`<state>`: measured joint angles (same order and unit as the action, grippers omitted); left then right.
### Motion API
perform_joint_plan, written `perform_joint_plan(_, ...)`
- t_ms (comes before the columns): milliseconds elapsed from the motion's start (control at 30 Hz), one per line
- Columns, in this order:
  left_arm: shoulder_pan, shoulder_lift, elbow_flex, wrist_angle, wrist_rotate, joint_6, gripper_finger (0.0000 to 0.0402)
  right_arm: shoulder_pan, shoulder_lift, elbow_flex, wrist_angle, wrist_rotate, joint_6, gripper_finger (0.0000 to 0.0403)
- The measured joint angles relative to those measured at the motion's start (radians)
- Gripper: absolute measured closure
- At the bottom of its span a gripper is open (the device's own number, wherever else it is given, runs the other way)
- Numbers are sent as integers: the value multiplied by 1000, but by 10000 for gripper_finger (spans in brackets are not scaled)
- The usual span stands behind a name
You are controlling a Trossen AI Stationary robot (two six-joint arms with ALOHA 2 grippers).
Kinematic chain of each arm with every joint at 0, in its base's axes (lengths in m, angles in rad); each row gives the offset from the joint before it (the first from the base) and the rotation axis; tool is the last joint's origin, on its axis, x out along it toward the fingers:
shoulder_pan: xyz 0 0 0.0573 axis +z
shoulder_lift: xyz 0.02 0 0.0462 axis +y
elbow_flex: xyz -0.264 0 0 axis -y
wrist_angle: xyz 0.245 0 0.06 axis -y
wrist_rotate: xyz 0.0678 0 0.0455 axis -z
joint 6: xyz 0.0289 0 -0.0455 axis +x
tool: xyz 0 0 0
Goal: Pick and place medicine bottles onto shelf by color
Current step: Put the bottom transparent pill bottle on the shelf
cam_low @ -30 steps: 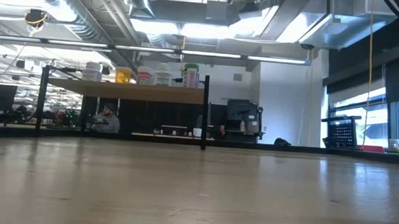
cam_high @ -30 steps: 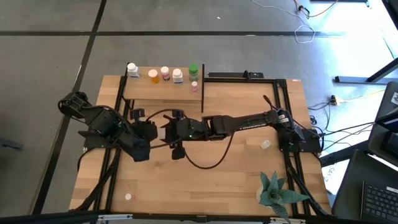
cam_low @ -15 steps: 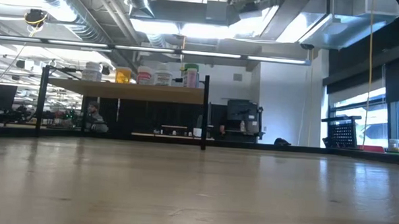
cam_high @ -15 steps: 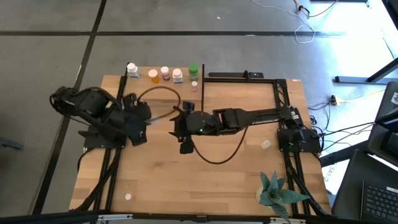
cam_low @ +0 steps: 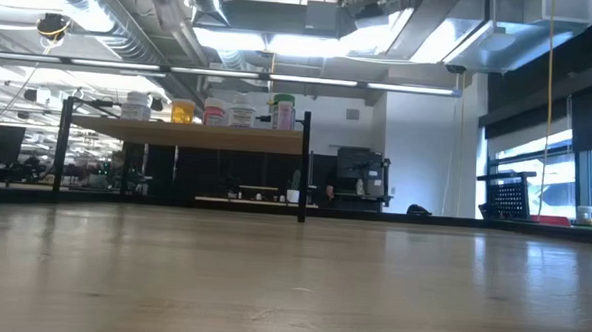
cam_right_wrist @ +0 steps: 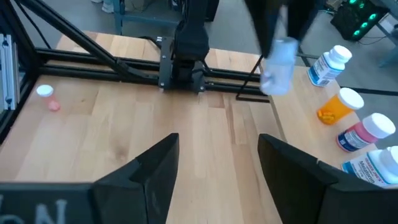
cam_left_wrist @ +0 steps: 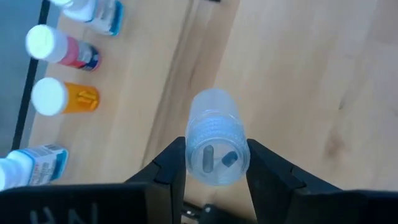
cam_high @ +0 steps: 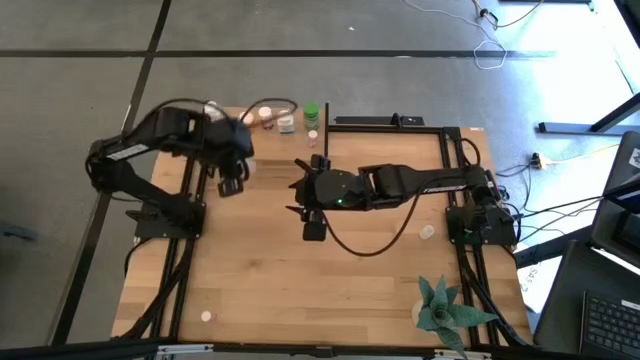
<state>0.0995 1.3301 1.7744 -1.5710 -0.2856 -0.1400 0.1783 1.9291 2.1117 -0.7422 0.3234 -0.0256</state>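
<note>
A clear medicine bottle (cam_left_wrist: pixel 217 144) with two capsules inside hangs in my left gripper (cam_left_wrist: pixel 217 163), which is shut on it above the table, just in front of the shelf (cam_high: pixel 262 148). The right wrist view shows the same bottle (cam_right_wrist: pixel 277 66) hanging under dark fingers. On the shelf stand a white bottle (cam_left_wrist: pixel 93 9), a pink one (cam_left_wrist: pixel 61 50), an orange one (cam_left_wrist: pixel 63 98), another white one (cam_left_wrist: pixel 26 165) and a green one (cam_high: pixel 311 110). My right gripper (cam_high: pixel 312 226) hovers open over the table's middle, with nothing between its fingers. My left gripper pinches the clear bottle's round sides (cam_left_wrist: pixel 193 155) between its two fingers, at the end with the capsules, nearest the wrist. The fingers come from above, slanting down. The rest of the bottle (cam_right_wrist: pixel 273 78) hangs below them, slightly tilted and clear of the table.
A small pale bottle (cam_high: pixel 427 232) lies on the table near the right arm's base. Another small one (cam_high: pixel 207 316) stands at the near left. A green spiky plant (cam_high: pixel 446 308) stands at the near right. Black frame rails (cam_high: pixel 395 124) run along the far right.
My left gripper has swung from the table's middle toward the far edge and the shelf, rising a little, with the clear bottle still held. My right gripper has drawn back toward the table's right and risen, staying open.
</note>
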Motion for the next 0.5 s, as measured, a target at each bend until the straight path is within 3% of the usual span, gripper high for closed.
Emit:
perform_joint_plan(167, 158, 22, -1, 3, 91, 115, 283, 0, -25, -1, -8, -2, 25, 182)
perform_joint_plan(500, 386, 31, -147, -1, 75, 119, 283, 0, -32, 0, -10, -2, 51, 182)
